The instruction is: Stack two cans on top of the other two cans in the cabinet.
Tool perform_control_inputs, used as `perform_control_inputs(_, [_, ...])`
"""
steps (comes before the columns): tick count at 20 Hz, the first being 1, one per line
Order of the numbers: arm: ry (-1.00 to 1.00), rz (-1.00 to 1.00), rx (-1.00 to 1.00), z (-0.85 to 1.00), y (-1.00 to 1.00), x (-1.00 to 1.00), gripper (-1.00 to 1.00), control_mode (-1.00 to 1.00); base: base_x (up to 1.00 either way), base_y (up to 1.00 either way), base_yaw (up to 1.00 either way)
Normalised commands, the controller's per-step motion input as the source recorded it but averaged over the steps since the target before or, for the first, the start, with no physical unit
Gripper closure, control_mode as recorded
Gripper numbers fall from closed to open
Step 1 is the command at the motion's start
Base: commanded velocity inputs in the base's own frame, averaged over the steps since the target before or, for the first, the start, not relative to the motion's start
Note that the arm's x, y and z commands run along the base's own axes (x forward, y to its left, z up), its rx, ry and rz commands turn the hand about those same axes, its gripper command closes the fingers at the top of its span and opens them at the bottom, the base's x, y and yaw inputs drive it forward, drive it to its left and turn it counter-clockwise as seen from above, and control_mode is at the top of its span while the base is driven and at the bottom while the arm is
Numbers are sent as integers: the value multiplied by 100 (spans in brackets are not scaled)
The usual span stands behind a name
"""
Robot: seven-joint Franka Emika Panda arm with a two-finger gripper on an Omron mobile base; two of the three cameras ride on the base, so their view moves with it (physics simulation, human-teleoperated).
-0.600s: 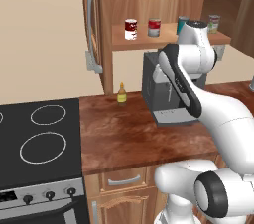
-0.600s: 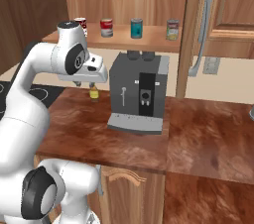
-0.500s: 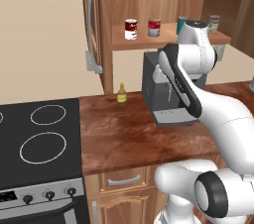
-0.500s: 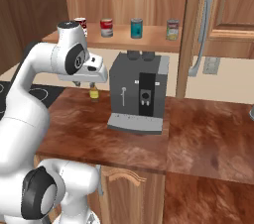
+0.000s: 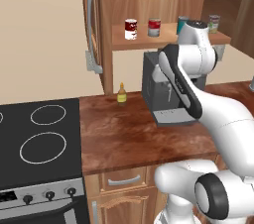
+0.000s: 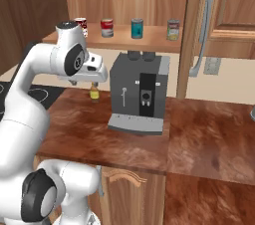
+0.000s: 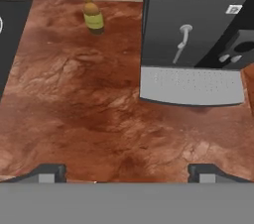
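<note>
Several cans stand in a row on the shelf of the cabinet (image 5: 168, 38) (image 6: 149, 43). From the left they are a dark red can with a white label (image 5: 130, 28) (image 6: 81, 24), a red-over-grey can (image 5: 154, 27) (image 6: 107, 27), a teal can (image 5: 182, 23) (image 6: 137, 28) and a green-labelled can (image 5: 214, 23) (image 6: 173, 29). All stand apart, none stacked. My gripper (image 7: 128, 173) is open and holds nothing; it points down at the brown counter, well below the shelf. My arm partly hides the teal can in the left base view.
A dark coffee machine (image 5: 163, 86) (image 6: 139, 92) (image 7: 198, 25) stands on the counter under the shelf. A small yellow bottle (image 5: 121, 93) (image 6: 93, 92) (image 7: 93, 16) is to its left. The black stove (image 5: 34, 139) lies further left. The open cabinet door has a long grey handle (image 5: 91, 27) (image 6: 203, 35).
</note>
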Motion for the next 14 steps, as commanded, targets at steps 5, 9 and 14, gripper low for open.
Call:
perform_control_inputs(5, [-22, 0, 0, 7, 6, 0, -100, -100, 0, 0, 0])
perform_control_inputs(9, [-26, 0, 0, 17, 0, 0, -100, -100, 0, 0, 0])
perform_control_inputs(14, [-23, 0, 0, 32, 0, 0, -100, -100, 0, 0, 0])
